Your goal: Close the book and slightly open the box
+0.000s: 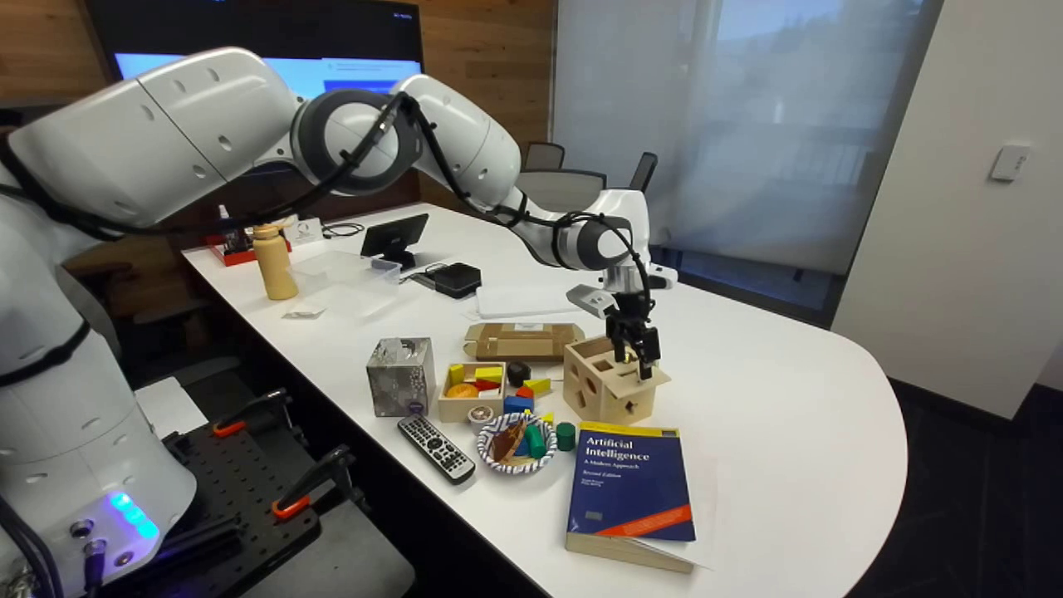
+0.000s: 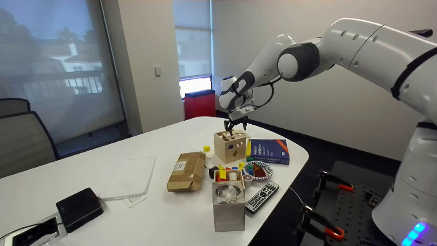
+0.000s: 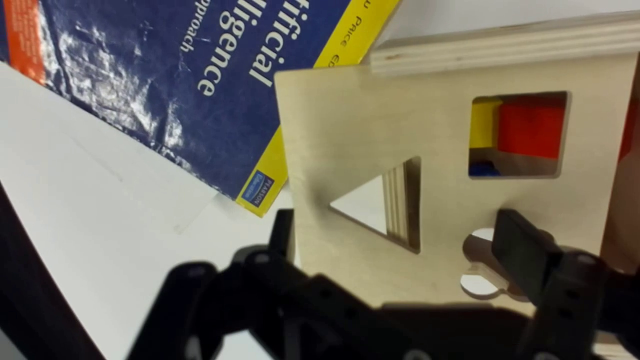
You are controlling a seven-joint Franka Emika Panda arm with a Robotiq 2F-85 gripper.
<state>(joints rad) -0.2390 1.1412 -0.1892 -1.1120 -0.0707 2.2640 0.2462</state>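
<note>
The dark blue book (image 1: 629, 477) lies with its cover up flat on the table; it also shows in an exterior view (image 2: 268, 150) and the wrist view (image 3: 150, 85). A white sheet sticks out at its edge. The light-wood box (image 1: 585, 390) stands beside it, also in an exterior view (image 2: 228, 150). Its lid (image 3: 445, 150) is shifted and overhangs the side towards the book. My gripper (image 3: 400, 237) is open and empty over the lid. One finger is past the lid's outer edge, the other at the clover-shaped hole; whether it enters the hole I cannot tell.
A patterned bowl (image 1: 497, 462), a remote (image 1: 436, 448), a wooden tray of blocks (image 1: 467, 411) and a tissue box (image 1: 401, 382) stand near the table edge. A flat cardboard box (image 1: 525, 342) lies beside the wooden box. Loose blocks lie between.
</note>
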